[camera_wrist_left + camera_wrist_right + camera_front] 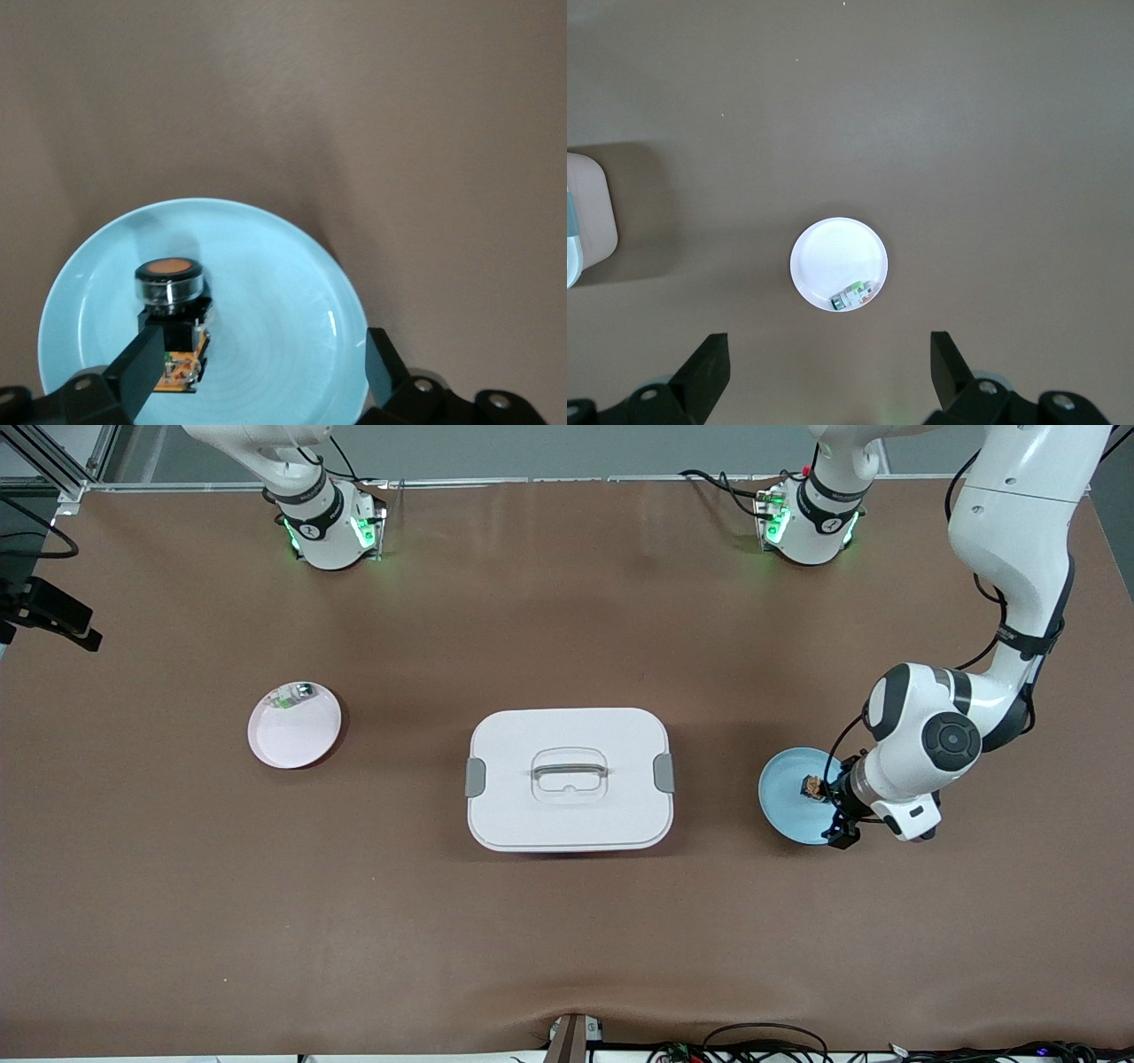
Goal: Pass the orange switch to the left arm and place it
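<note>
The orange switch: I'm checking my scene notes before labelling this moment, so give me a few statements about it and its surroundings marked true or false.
1. The orange switch stands on the blue plate. True.
2. The left gripper is shut on the switch. False: its fingers are spread open, one finger right beside the switch.
3. The box sits on the table between the blue plate and the pink plate. True.
4. The pink plate holds nothing. False: a small green-and-silver component lies at its rim.
5. The right gripper is open, high over the pink plate. True.
</note>
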Robot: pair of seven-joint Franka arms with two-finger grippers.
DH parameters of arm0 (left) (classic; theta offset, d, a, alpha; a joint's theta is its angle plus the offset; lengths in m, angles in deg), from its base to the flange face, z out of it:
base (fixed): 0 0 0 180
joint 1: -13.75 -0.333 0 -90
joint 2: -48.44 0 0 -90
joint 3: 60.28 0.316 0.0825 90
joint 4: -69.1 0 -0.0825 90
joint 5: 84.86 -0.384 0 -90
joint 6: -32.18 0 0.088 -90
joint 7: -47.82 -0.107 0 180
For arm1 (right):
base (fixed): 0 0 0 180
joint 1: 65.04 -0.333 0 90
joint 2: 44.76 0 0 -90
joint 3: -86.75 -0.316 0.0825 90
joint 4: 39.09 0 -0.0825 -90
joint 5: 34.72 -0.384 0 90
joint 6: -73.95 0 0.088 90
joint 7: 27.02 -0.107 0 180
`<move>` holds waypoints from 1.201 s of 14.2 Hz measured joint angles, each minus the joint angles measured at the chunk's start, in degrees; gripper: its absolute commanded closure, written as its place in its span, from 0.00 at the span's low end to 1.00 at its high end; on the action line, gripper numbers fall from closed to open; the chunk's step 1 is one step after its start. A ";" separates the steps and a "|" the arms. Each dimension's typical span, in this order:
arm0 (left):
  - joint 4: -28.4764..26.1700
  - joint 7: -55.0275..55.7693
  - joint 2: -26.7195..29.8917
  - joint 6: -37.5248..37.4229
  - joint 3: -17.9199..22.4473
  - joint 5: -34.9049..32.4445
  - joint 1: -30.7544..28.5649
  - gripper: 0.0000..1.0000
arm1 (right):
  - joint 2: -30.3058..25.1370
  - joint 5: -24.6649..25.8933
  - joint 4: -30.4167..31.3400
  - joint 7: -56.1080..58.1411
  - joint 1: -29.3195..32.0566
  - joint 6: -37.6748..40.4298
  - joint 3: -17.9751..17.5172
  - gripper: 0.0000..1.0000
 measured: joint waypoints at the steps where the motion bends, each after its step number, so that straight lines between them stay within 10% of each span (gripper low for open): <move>1: 0.45 -3.72 0.03 0.00 0.00 -0.20 0.00 0.00 | 0.07 0.00 0.10 -0.01 0.07 -0.14 0.01 0.00; 17: 0.53 -56.33 9.41 -5.26 1.36 6.59 -0.34 0.00 | 0.04 -3.02 2.83 -1.96 0.56 -4.10 -0.11 0.00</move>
